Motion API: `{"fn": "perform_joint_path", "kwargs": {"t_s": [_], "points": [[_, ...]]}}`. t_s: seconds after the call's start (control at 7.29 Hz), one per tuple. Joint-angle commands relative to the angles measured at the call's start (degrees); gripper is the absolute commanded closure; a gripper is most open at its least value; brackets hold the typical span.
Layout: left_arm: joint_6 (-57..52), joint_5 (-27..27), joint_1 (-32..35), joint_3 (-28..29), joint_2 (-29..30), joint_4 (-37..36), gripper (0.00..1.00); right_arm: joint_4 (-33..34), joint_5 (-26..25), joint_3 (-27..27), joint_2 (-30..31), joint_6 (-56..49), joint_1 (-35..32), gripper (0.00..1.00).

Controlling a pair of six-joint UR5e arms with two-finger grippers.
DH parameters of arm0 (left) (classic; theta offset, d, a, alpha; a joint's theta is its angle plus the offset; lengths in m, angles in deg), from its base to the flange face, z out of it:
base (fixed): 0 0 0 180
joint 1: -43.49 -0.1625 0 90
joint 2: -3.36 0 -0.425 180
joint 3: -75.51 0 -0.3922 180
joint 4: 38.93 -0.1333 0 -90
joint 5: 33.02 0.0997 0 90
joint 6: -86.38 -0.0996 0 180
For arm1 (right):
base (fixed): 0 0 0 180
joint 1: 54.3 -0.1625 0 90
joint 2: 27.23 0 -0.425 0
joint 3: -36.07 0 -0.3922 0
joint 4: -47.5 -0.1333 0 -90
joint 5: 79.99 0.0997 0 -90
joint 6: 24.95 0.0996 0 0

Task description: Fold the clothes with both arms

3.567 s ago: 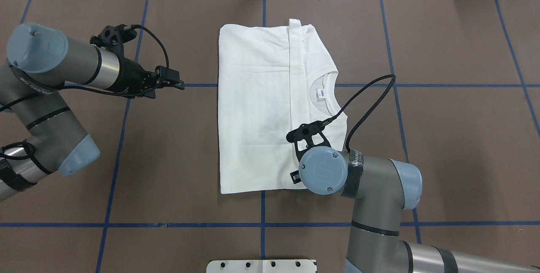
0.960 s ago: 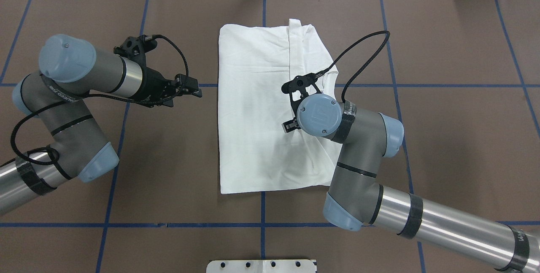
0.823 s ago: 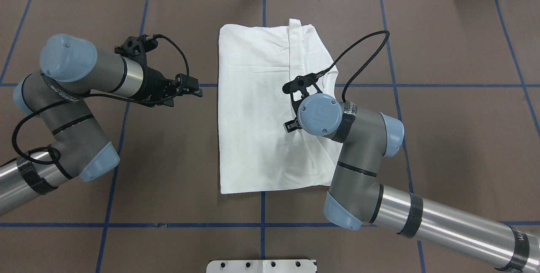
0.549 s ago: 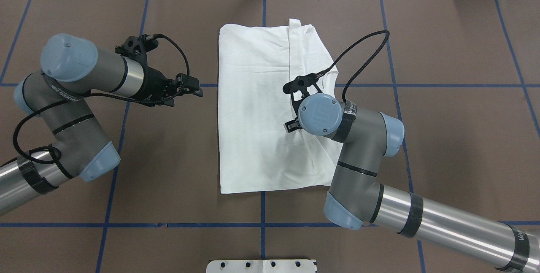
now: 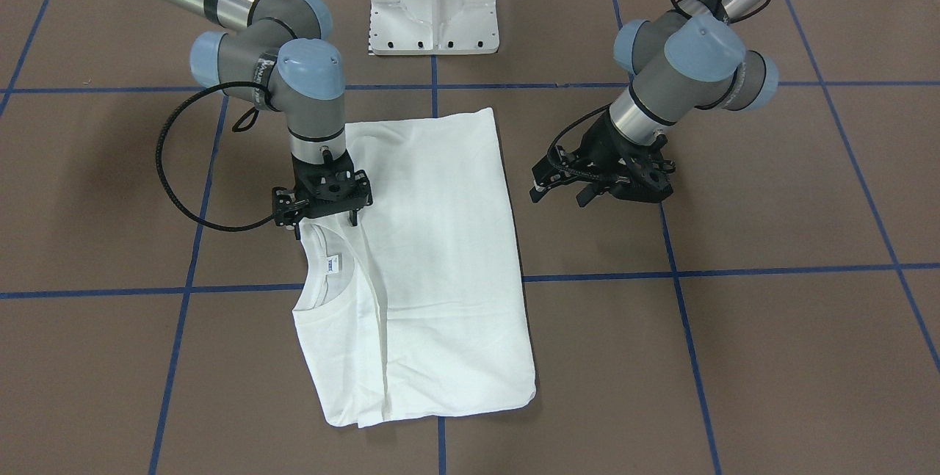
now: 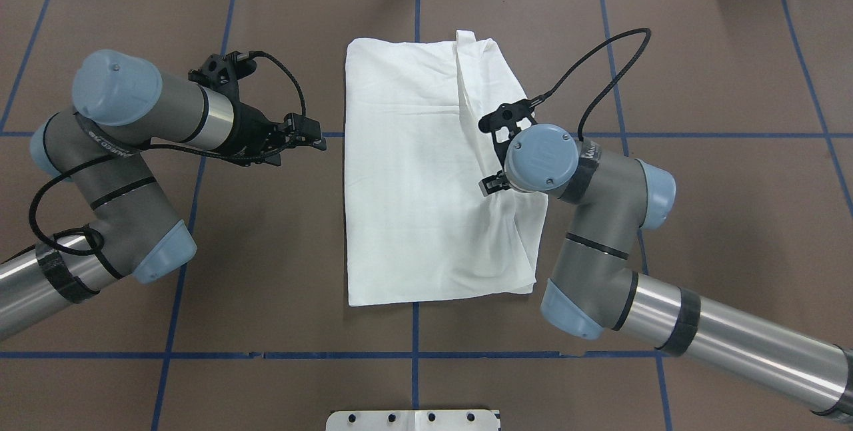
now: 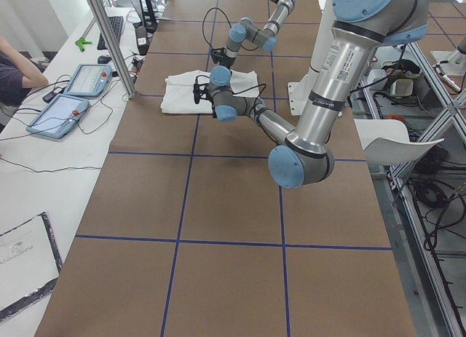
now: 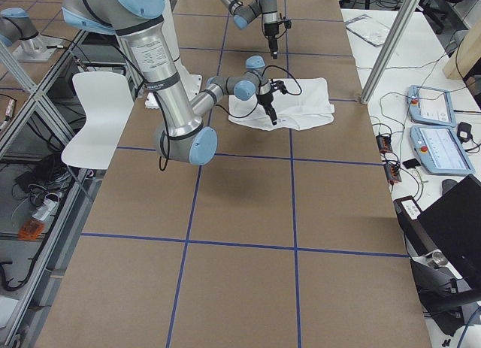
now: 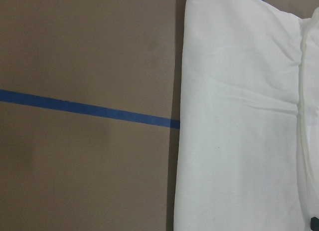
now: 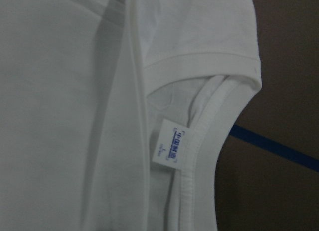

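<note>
Right gripper (image 5: 322, 224), fingers spread, sits over the folded white T-shirt (image 5: 440, 262) at its ten o'clock in the front view; left gripper (image 5: 562, 196), likewise spread, hovers off its two o'clock edge. Overhead, the right wrist hides the collar (image 10: 202, 136); the right wrist camera shows its blue-printed label (image 10: 171, 148).

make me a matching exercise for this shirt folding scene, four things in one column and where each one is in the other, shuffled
Things:
1. left gripper
2. right gripper
3. neck label
4. white pedestal base

Places:
A. inside the collar
B. on the table at the robot's side, apart from the T-shirt
C. above bare table beside the T-shirt
D. above the T-shirt, next to the collar

Pairs: 1-C, 2-D, 3-A, 4-B
</note>
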Motion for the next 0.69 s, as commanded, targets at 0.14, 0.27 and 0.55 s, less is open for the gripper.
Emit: {"fn": "perform_joint_path", "kwargs": {"t_s": [0.14,0.27,0.55], "points": [[0.24,0.0,-0.03,0.05,0.54,-0.07,0.0,4.75,7.19,-12.94,11.0,-5.76,-7.15,0.01],[0.24,0.0,-0.03,-0.04,0.72,-0.07,0.0,9.05,7.92,-15.15,9.97,-5.85,-7.61,0.01],[0.16,0.0,-0.03,0.05,0.98,-0.07,0.0,8.83,8.18,-15.26,8.3,-5.42,-7.53,0.01]]}}
